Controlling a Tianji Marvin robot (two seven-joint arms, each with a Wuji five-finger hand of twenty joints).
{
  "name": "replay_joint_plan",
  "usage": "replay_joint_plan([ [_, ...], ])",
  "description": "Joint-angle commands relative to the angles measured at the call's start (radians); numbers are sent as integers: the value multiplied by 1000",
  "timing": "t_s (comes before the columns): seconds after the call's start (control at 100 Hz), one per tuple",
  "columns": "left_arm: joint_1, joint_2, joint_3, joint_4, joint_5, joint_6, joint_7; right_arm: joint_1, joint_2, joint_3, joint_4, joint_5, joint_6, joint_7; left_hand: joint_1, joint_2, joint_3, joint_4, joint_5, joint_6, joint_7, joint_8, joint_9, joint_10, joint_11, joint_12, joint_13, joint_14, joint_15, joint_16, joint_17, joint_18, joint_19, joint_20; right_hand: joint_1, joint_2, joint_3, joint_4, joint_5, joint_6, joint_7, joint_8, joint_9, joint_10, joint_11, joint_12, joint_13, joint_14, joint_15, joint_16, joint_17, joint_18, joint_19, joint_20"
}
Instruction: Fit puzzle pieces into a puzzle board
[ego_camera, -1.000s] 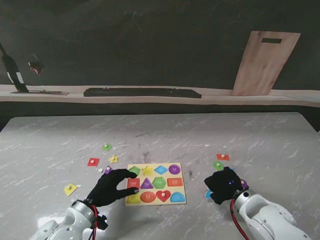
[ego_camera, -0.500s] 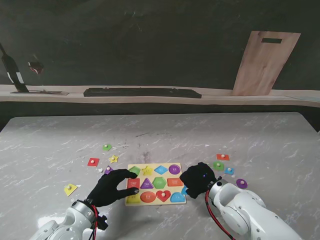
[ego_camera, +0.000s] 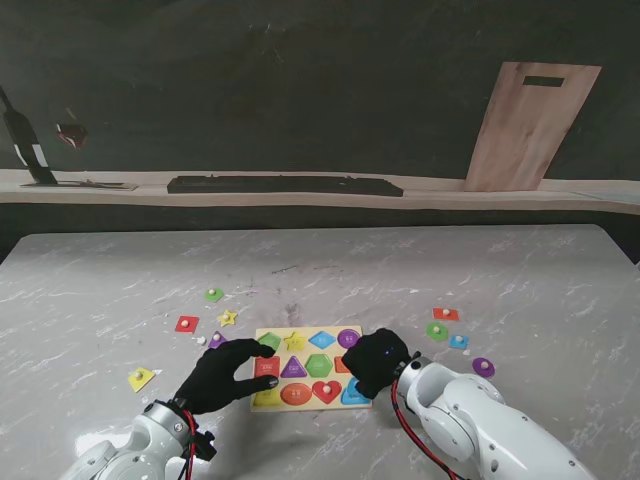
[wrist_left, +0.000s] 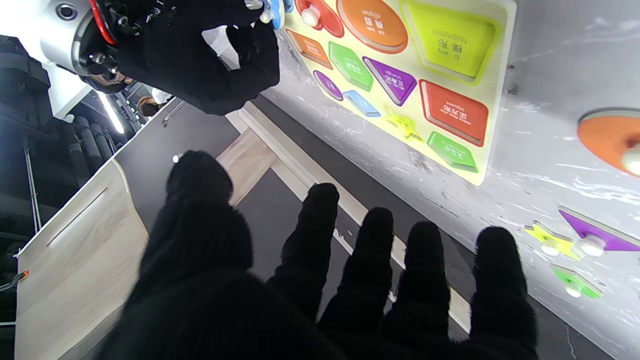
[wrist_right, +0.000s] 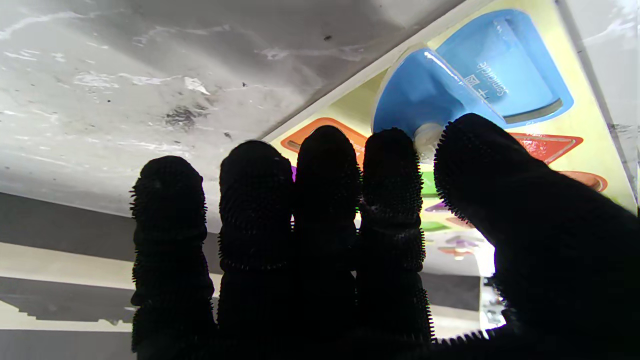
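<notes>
Now the right hand (ego_camera: 377, 361), fingers pinching the blue semicircle (wrist_right: 425, 95), has swung left over the puzzle board (ego_camera: 262, 399) toward its slot; left hand (ego_camera: 222, 374) spread

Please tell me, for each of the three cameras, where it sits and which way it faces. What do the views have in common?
Stand view: above the shoulders, looking down at the marble table; both arms, left hand and right hand show.
Left wrist view: along open fingers toward the puzzle board; upside down.
Right wrist view: along fingers pinching the blue semicircle piece over its slot.
Shared: all three show the puzzle board; the left wrist view also shows the right hand.
</notes>
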Motion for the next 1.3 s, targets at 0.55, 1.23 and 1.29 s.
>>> replay_joint_plan([
  [0.55,3,0,2,-2,-5,1,-2,-2,-9,-45,3,26,18,32,-4,28,-38,39,23,-22,-18,-5,0,-4,-14,-15,-29,-36,-25,-11,-18,-56,-12,12,17,-6,77,63,49,-37,37,4,33,65,34,-6,36,5,41,-8,7,53,45,29],
  [1.23,4,0,1,-2,-3,0,-1,-21,-5,-23,-2,-5,-11,5,-4,30,-38,39,24,-24,-19,-5,-1,-6,-14,-14,-29,-39,-24,-11,-18,-56,-12,13,-12,63,30,56,-10,-116,23,27,-31,34,26,0,-28,-9,26,-7,-34,18,36,26],
  [1.29,5,0,1,-2,-3,1,0,-21,-5,-22,-1,-4,-15,4,-3,30,-38,39,24,-23,-19,-5,-1,-5,-14,-14,-28,-38,-24,-11,-18,-56,-12,13,-13,71,1,35,-24,-119,15,25,-43,29,20,1,-41,-7,20,-7,-46,13,34,26],
])
